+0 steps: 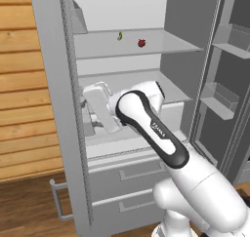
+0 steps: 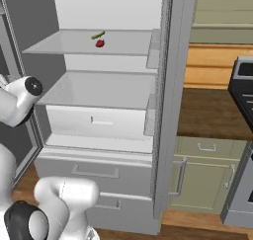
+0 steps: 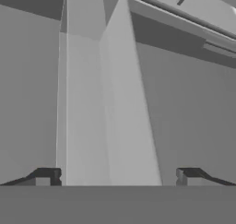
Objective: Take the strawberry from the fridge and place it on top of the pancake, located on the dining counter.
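A home kitchen: an open fridge (image 2: 106,91) beside green cabinets (image 2: 205,177), a stove (image 2: 242,135) and a wood-plank wall (image 1: 22,85).

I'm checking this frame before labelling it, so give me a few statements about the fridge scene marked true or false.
1. The fridge stands open. True.
2. The strawberry lies on the fridge's upper clear shelf. True.
3. The pincer is shut on the strawberry. False: its fingertips stand wide apart in the hand view with nothing between them, and the strawberry is up on the shelf.
4. A small yellow-green item lies close beside the strawberry on the same shelf. True.
5. The two lower drawers of the fridge are pulled out. False: both are closed, fronts flush.
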You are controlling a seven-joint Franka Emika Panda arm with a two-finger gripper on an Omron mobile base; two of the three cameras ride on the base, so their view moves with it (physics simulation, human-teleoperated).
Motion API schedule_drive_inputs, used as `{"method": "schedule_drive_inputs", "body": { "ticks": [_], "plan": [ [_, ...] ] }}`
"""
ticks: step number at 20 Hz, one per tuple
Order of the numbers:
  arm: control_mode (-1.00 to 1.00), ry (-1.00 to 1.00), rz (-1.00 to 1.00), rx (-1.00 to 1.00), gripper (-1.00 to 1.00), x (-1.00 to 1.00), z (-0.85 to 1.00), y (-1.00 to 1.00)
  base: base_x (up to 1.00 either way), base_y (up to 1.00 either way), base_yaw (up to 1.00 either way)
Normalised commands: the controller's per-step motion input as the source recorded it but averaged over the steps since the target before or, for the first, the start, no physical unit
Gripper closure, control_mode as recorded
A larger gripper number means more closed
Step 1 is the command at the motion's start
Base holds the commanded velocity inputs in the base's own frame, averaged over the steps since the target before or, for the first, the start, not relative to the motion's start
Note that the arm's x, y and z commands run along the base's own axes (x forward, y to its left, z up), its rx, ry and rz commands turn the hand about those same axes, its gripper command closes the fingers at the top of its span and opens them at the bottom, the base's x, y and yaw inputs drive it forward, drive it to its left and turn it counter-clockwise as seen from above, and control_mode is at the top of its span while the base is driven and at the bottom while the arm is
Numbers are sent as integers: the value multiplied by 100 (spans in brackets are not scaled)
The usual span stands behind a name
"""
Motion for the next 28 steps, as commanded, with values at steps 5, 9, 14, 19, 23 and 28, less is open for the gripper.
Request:
{"method": "schedule_drive_inputs", "body": {
  "ticks": [5, 9, 14, 19, 23, 28],
  "plan": [
    [-100, 0, -1, -5, -100, 0, 14, -100, 0, 0, 0],
    [-100, 0, 0, -26, -100, 0, 6, -100, 0, 0, 0],
    [-100, -1, 0, -61, -100, -3, -4, -96, 0, 0, 0],
    [-100, 0, 0, -78, -100, 0, -32, -100, 0, 0, 0],
    [-100, 0, 0, -63, -100, -1, -66, -87, 0, 0, 0],
    [-100, -2, 10, -4, -100, -35, -8, -18, 0, 0, 0]
  ]
}}
